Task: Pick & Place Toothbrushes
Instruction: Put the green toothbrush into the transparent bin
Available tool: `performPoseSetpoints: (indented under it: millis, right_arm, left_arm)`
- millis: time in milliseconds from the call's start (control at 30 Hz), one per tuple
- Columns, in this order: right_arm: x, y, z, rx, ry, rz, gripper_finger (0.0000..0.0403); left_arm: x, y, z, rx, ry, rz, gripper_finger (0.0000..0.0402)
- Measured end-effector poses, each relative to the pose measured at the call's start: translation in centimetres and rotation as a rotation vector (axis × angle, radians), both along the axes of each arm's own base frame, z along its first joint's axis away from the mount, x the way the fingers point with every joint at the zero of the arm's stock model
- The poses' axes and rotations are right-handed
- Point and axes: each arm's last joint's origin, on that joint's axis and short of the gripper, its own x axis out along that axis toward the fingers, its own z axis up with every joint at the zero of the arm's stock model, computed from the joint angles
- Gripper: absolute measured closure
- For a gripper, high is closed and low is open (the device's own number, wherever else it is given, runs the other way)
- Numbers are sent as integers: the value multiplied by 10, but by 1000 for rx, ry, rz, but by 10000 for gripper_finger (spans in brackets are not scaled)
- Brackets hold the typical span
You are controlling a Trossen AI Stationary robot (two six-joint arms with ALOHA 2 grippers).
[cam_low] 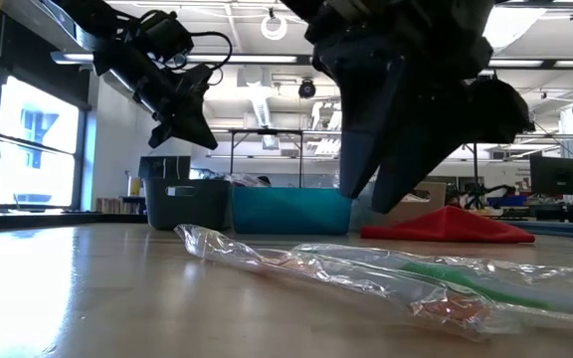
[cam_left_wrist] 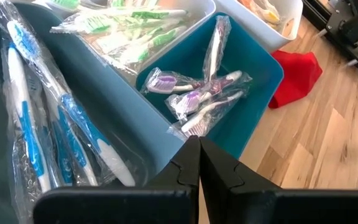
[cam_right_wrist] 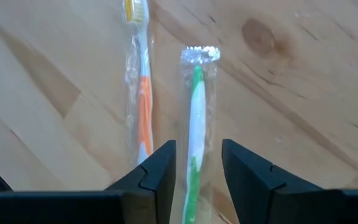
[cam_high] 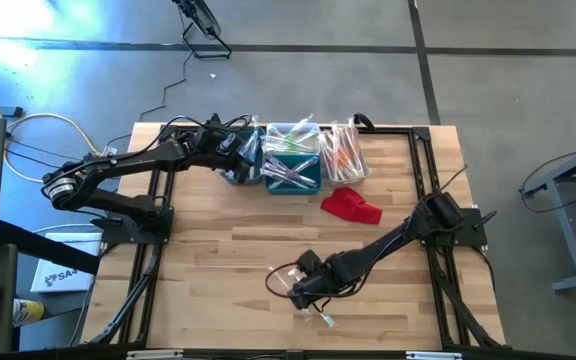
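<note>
Two wrapped toothbrushes lie flat on the wood near the table's near edge: a green one [cam_right_wrist: 194, 106] and an orange one [cam_right_wrist: 143, 93] beside it, also seen together in the high view [cam_high: 323, 318]. My right gripper [cam_right_wrist: 199, 149] hovers just over them, open, with one finger on each side of the green toothbrush's handle and no visible touch. In the low view it [cam_low: 368, 199] hangs above the green toothbrush's crinkled wrapper [cam_low: 446, 280]. My left gripper [cam_left_wrist: 199, 146] is shut and empty, raised over the bins [cam_high: 240, 160] at the table's far side.
Bins sit at the far middle: a grey bin [cam_left_wrist: 104, 112] with blue toothbrushes, a teal bin [cam_left_wrist: 260, 68] with purple ones, a white bin [cam_left_wrist: 197, 9] with green ones, and a white bin [cam_high: 343, 155] with orange ones. A red cloth [cam_high: 351, 205] lies just in front of them.
</note>
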Motion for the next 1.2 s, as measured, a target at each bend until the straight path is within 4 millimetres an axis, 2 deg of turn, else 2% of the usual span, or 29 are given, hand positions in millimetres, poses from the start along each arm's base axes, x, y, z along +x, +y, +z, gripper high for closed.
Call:
performPoseSetpoints:
  millis: [100, 533, 833, 967, 1200]
  right_arm:
    - [0, 0, -1, -1, -3, 2, 280]
    - [6, 8, -29, 62, 66, 66, 280]
    - [5, 9, -33, 45, 86, 62, 282]
    - [5, 7, -33, 46, 88, 52, 303]
    - [7, 1, -35, 46, 101, 51, 372]
  left_arm:
    - [0, 0, 0, 0, 1, 1, 402]
    - [0, 0, 0, 3, 2, 4, 402]
    - [0, 1, 0, 20, 5, 26, 402]
    - [0, 1, 0, 20, 6, 26, 402]
    - [0, 1, 0, 15, 14, 25, 402]
